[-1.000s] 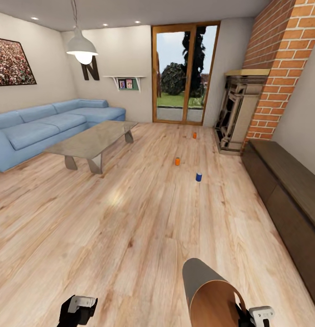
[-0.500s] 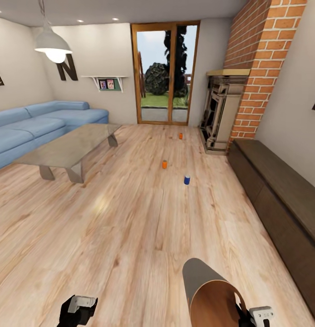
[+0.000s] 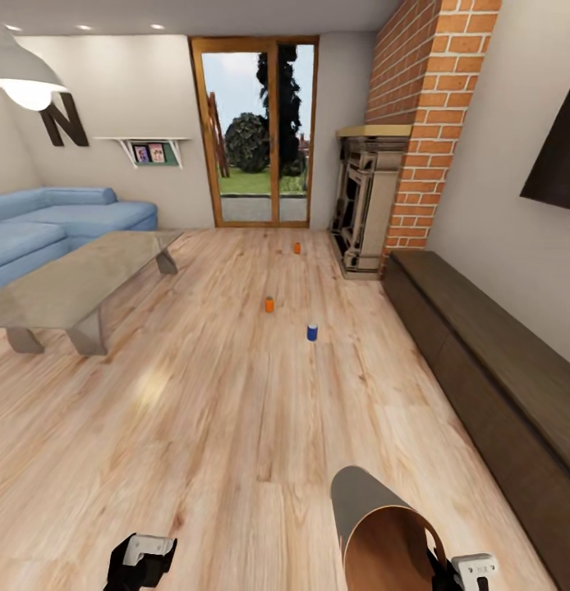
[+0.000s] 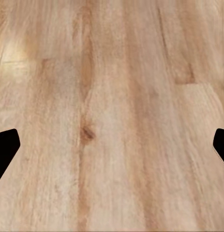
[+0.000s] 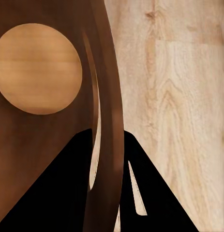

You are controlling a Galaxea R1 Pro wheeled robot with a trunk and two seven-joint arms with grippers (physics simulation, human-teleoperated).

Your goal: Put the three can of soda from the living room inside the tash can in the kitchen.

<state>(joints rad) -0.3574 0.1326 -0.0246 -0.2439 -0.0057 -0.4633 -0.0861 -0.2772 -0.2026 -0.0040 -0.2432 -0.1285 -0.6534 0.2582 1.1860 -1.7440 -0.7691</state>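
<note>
Three cans [image 3: 312,332] stand far ahead of my fingers: right gripper [image 5: 109,193] clamped on bin's rim [image 5: 109,111], left gripper [image 4: 112,145] spread, so I judge approaching comes next.

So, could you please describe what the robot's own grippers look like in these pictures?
In the head view, the left gripper is a black body with a white, rounded block on top carrying a small dark mark. The right gripper looks the same: white block, black underneath. In the wrist views, the fingers appear as plain black, angular wedges.
</note>
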